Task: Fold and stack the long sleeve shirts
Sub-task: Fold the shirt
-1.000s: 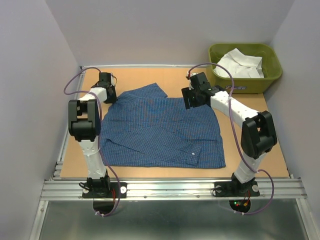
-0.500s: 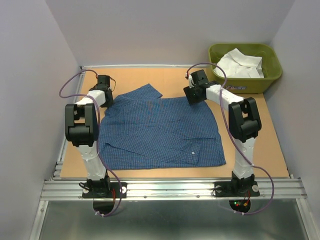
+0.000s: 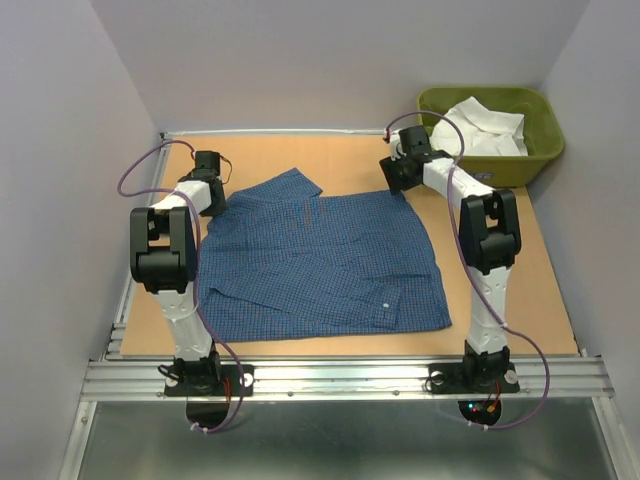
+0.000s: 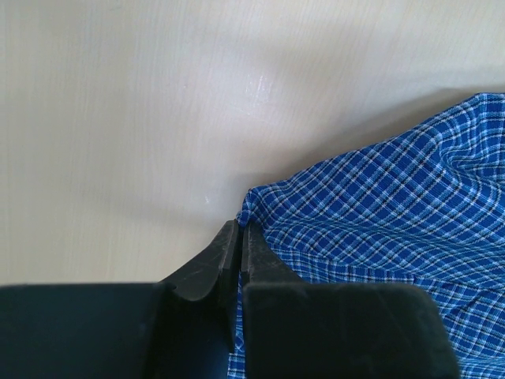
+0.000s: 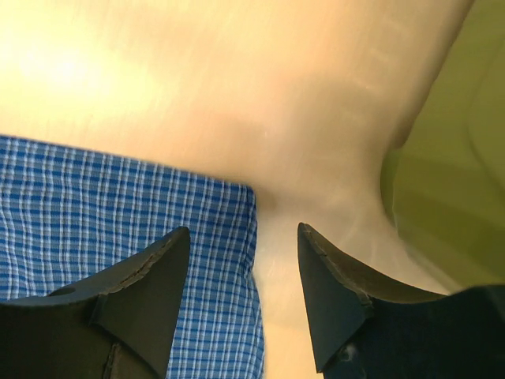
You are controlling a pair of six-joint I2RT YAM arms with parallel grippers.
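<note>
The blue checked shirt lies spread on the table, a folded sleeve with a white button across its front. My left gripper sits at the shirt's far left corner, shut on a pinch of its edge. My right gripper hovers open over the shirt's far right corner, one finger above the cloth, the other above bare table. The white shirt lies crumpled in the olive-green tub.
The tub stands at the back right corner, its green wall close to my right gripper. White walls enclose the table on three sides. A metal rail runs along the near edge.
My right gripper has moved away and to the right, from over the shirt's back to its far right corner. My left gripper shifted slightly towards the near left and holds there.
</note>
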